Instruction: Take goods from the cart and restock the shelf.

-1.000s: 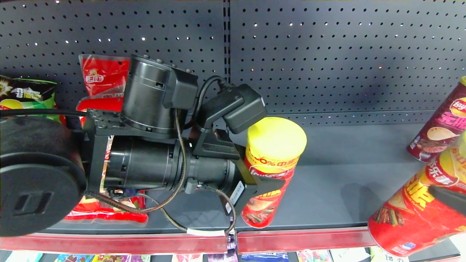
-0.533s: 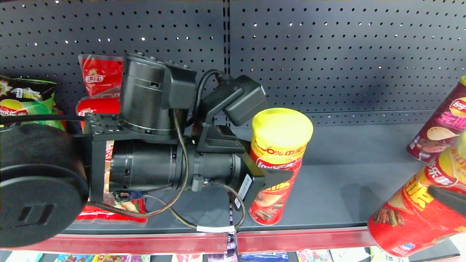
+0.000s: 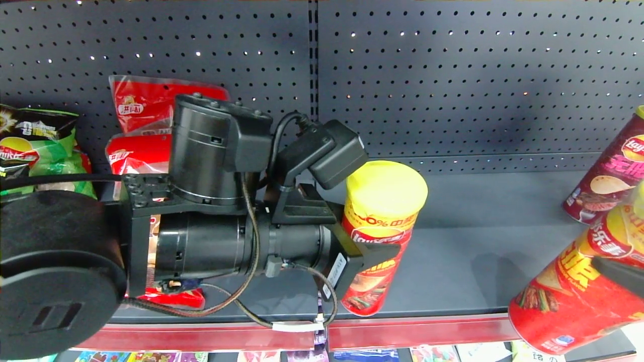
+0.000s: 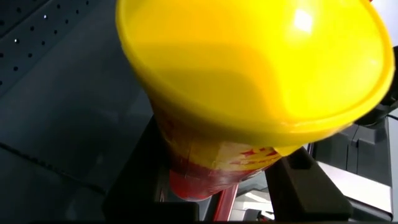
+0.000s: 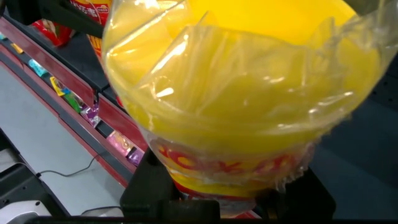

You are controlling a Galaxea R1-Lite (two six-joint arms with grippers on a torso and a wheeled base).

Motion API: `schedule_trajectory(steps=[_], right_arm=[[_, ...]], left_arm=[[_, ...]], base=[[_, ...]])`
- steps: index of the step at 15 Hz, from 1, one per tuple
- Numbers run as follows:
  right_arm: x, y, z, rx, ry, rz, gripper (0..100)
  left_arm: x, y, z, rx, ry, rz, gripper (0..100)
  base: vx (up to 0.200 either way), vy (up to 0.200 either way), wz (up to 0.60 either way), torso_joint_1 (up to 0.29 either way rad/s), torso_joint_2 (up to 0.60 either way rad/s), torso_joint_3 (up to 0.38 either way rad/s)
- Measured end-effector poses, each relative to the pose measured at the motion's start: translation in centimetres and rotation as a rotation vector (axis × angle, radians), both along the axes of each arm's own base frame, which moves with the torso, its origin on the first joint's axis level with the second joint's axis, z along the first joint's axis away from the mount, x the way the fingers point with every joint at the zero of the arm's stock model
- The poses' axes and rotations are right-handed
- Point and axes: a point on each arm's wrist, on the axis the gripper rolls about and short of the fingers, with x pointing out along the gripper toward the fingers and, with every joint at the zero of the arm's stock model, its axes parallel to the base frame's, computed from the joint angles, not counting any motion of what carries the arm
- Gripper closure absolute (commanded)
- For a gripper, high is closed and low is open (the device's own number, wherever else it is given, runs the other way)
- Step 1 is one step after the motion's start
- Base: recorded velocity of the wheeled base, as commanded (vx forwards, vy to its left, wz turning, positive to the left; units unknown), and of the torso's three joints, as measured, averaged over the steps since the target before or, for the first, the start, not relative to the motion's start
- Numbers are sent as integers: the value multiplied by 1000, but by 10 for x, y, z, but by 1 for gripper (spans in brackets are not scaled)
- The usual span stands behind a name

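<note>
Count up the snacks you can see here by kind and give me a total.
Chip canisters: 3, the yellow-lidded canister in the left gripper, the red canister in the right gripper, the maroon canister beyond it.
Red snack bags: 2 in sight, back bag and front bag, partly hidden.
Green snack bag: 1
Total: 6

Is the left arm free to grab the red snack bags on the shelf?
Probably not: the left gripper is shut on a yellow-lidded chip can, and that arm lies across the red snack bags.
</note>
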Motion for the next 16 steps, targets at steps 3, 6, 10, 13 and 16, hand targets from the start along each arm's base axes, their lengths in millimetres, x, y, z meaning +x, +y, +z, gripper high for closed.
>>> schedule_trajectory(steps=[3,6,10,13,16], right_arm=[[0,0,0,0,0,0,100],[2,1,2,0,-1,0,100],[12,4,16,5,-15,-1,100],[34,12,31,1,-4,4,100],[71,27,49,-3,8,20,100]], left_arm=[[0,0,0,0,0,-2,100],[-1,0,-1,4,2,-4,0],[-1,1,1,-3,1,1,0],[-4,8,1,0,0,16,0],[-9,28,-7,28,13,61,0]], base=[[0,0,0,0,0,0],[0,0,0,0,0,0],[0,0,0,0,0,0],[0,0,0,0,0,0],[0,0,0,0,0,0]])
